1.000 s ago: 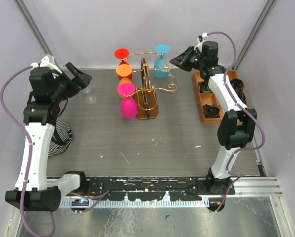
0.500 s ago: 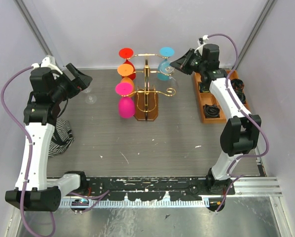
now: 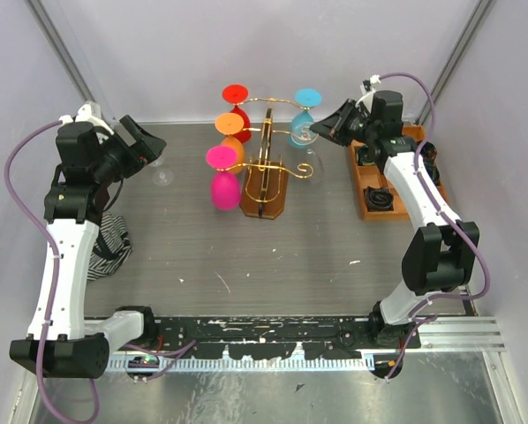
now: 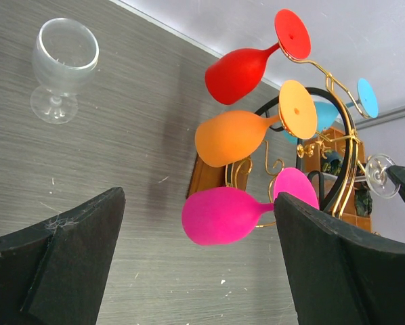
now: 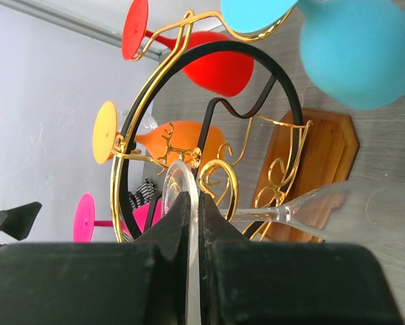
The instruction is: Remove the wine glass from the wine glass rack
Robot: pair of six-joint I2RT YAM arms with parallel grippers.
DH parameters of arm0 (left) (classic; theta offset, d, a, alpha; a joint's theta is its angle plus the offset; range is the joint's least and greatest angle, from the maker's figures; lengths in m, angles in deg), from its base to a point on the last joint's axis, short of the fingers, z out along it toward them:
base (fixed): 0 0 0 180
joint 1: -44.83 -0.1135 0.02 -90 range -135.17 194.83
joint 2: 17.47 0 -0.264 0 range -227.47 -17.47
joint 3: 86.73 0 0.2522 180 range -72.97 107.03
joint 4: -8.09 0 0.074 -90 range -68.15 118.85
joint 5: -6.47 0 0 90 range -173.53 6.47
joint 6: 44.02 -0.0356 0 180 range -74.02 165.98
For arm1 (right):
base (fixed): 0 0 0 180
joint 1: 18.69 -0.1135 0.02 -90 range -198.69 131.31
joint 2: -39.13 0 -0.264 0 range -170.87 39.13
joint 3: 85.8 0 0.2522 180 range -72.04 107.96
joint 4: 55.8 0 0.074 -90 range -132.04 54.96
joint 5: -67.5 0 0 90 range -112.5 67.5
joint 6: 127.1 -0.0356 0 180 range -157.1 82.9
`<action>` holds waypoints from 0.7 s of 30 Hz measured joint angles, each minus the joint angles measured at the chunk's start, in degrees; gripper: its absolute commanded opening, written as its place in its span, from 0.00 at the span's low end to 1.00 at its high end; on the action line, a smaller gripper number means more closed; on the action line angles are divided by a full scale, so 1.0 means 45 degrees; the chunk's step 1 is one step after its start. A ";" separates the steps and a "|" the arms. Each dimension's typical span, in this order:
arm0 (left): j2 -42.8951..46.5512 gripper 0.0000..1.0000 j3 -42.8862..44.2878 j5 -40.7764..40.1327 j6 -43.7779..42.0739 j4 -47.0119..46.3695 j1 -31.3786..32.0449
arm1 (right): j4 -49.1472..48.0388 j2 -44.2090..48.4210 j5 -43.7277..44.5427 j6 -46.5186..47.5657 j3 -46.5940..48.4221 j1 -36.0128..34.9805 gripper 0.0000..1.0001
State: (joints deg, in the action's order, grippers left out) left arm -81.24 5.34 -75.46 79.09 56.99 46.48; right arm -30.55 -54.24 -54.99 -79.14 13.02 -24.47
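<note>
The jaws of the right gripper (image 5: 194, 203) are clamped on the flat foot of the clear wine glass (image 5: 351, 206). Its stem runs out to one side of the jaws toward the bowl. Just ahead of the jaws, a curled scroll of the gold wire wine glass rack with the oval brown wooden base (image 3: 266, 196) sits beside the foot. Whether the foot has cleared the scroll cannot be told.

Over the last second the right gripper has been drawn back, away from the rack. The rack top, with the blue wine glass (image 3: 309, 95) and the red wine glass (image 3: 236, 92), has been carried the same way, and the base has turned on the grey surface (image 3: 290, 256). This is judged to mean that the clear wine glass is still hooked and the rack is being dragged along.

Well beyond the rack, the jaws of the left gripper (image 3: 147, 141) stand wide apart, holding nothing.
</note>
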 measured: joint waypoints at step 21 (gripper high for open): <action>-0.0005 0.98 -0.0029 0.0044 -0.0005 0.0078 0.0000 | -0.0345 -0.1734 -0.0627 -0.0476 0.2103 -0.0151 0.01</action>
State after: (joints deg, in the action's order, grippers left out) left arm -81.26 5.21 -75.26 79.06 57.34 46.48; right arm -32.10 -62.04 -57.81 -81.28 22.49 -25.14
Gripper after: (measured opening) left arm 0.981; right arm 0.073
